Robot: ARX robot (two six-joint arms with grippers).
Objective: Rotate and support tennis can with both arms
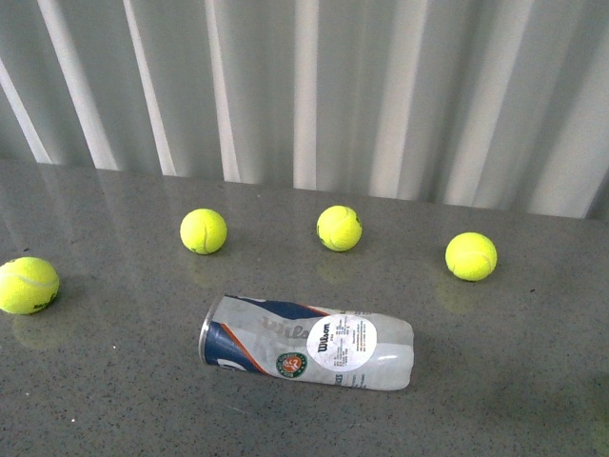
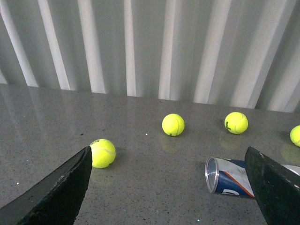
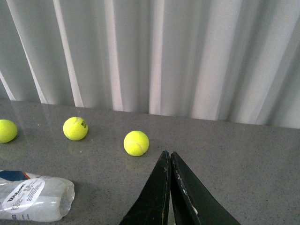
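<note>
Tennis can [image 1: 306, 343] on side; left pincer [image 2: 168, 149] spread, right pincer [image 3: 169, 154] closed

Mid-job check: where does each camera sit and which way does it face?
Front view: on the body, facing forward and down at the lying tennis can; no arm shows.
Left wrist view: behind the open left claw, facing the can's rimmed mouth.
Right wrist view: behind the shut right claw, catching the can's other end.
All three share the can.
</note>
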